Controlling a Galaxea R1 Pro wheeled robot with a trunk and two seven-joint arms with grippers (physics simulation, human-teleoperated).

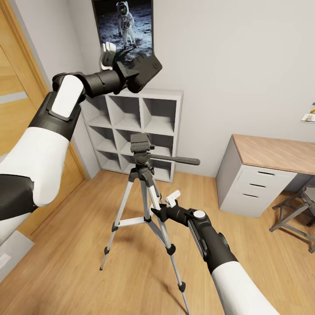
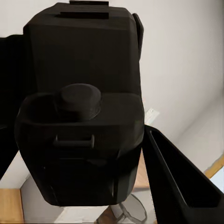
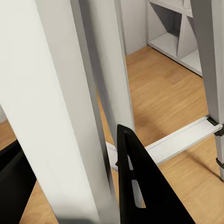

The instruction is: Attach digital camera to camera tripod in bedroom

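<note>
Camera [image 1: 144, 70] (aloft) above standing tripod [image 1: 144, 192]

The digital camera [image 2: 79, 116] pretty much blocks the left wrist view, so you can't see how the left gripper [image 1: 114, 65] grips it. One camera tripod [image 1: 144, 192] foot runs off the head view's bottom edge. Tabletop [image 1: 280, 153] is cut at right.

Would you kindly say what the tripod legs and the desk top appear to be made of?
The camera tripod legs look like brushed silver metal: pale, smooth, with a soft sheen. The desk top looks like matte light wood, judging by its warm grain; veneer is possible.
</note>
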